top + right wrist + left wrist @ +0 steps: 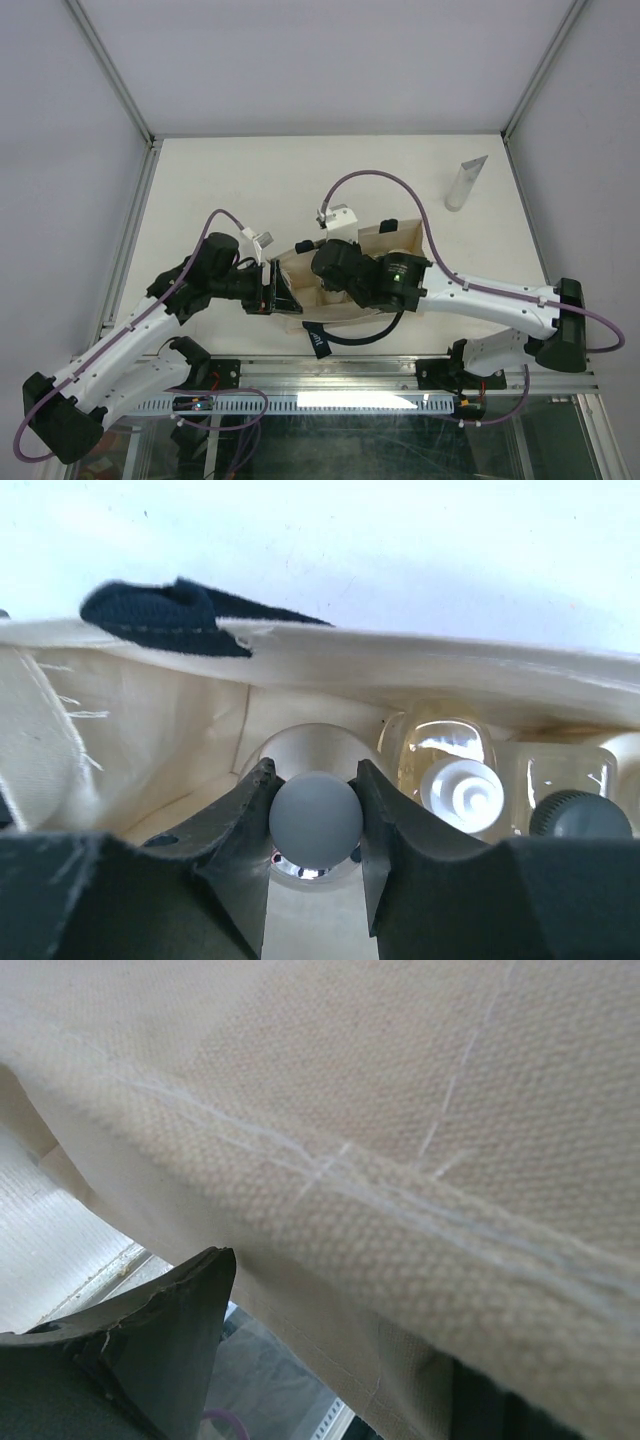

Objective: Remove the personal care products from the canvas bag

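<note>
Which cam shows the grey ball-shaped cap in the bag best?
Right wrist: the grey ball-shaped cap sits centred, clamped in the right gripper. Top external: the right arm covers it. Left wrist: only beige canvas bag cloth.

Bright, even light from above fills the overhead view. The counter looks pale, with only soft shadows under the arms, and a white strip glares at bottom centre. The left wrist view is dimmer: the canvas bag shows crisp weave mid-frame, softening toward the upper left. In the right wrist view the top is blown out white, the grey-capped bottle is sharp, and glints spot the clear bottles at right.
</note>
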You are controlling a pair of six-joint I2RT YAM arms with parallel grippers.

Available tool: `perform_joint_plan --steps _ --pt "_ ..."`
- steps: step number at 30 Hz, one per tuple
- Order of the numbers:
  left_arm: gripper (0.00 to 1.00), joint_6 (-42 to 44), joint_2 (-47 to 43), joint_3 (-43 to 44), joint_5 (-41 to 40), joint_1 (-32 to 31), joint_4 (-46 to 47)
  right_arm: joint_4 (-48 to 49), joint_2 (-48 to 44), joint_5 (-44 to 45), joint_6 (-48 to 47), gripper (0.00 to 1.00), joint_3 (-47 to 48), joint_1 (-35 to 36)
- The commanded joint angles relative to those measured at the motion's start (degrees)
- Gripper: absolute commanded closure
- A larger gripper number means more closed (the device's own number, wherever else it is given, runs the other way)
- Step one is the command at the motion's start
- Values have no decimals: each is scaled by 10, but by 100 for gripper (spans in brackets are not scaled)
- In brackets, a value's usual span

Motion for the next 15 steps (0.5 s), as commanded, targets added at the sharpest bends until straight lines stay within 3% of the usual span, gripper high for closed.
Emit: perform_joint_plan --steps 1,9,15 --pt "25 15 12 16 -39 -3 -17 -79 -2 1 110 100 106 -17" --pt "25 22 25 28 -41 -3 -17 -194 6 -126 198 100 248 -93" --pt "25 25 31 36 -41 -2 -17 -245 -17 -218 214 100 311 -176"
